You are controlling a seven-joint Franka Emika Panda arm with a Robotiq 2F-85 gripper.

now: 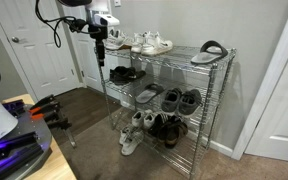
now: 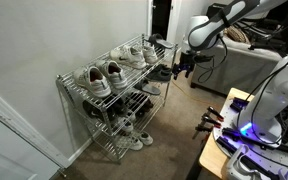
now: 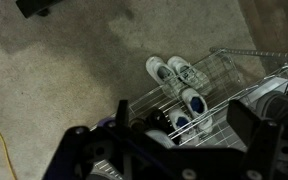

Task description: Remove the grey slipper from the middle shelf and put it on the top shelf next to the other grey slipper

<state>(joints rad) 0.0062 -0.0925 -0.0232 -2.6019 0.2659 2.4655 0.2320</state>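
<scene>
Gripper is hovering spread and empty by the rack's right end. Grey slipper, dark strap over paler footbed, is lying on the middle shelf; its mate is sitting rightmost on the top shelf.

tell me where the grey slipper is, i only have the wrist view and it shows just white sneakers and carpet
Observer: The grey slipper lies on the middle shelf, between dark shoes.
Operator: is the arm near it
Observer: No; in an exterior view the gripper hangs open by the rack's right end, lower than the top shelf.
Operator: wheres its mate
Observer: The other grey slipper lies at the top shelf's right end, apart from the white sneakers there.
</scene>
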